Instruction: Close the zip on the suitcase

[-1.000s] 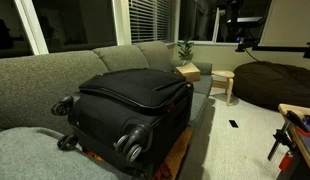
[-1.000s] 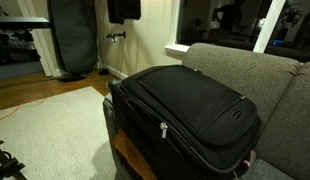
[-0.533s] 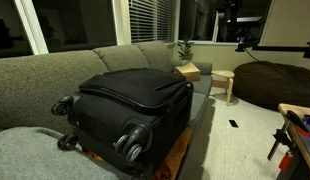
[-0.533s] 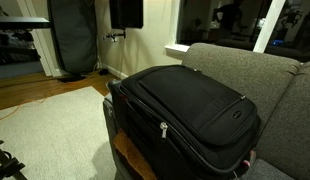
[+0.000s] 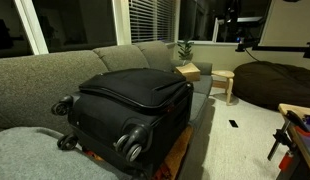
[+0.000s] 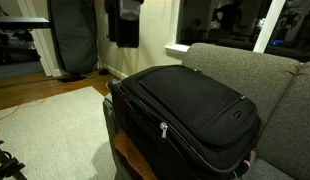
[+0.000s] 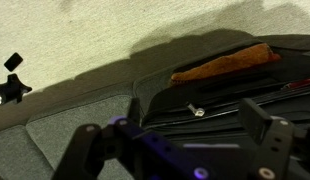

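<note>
Gripper (image 7: 175,135) is seen w/ jaws spread wide & empty, clear of the black suitcase (image 6: 190,110), which is laid flat on a grey sofa (image 5: 35,80).

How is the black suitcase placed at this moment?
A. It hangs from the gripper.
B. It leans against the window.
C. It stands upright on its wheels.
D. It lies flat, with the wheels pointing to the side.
D: in both exterior views the suitcase lies flat with its broad face up, and its wheels stick out sideways at one end.
</note>
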You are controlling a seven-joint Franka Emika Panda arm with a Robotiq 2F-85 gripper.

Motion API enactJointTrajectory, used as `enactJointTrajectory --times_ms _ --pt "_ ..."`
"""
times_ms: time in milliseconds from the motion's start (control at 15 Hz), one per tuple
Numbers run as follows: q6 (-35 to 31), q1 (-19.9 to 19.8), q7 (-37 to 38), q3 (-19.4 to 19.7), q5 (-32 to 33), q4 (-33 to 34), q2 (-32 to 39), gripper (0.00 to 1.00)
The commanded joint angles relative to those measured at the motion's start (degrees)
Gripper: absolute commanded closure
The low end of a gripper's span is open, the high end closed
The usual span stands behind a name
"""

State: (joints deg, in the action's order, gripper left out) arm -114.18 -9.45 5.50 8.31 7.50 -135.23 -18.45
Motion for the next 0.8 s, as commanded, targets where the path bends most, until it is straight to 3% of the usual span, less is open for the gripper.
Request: enactJointTrajectory --times_ms 0,733 --pt "-0.71 -0.14 -1.06 0.22 -0.84 -1.82 0.25 0.00" --pt "-6.91 -0.17 -4.35 0.98 -4.63 -9.66 -3.37 0.00"
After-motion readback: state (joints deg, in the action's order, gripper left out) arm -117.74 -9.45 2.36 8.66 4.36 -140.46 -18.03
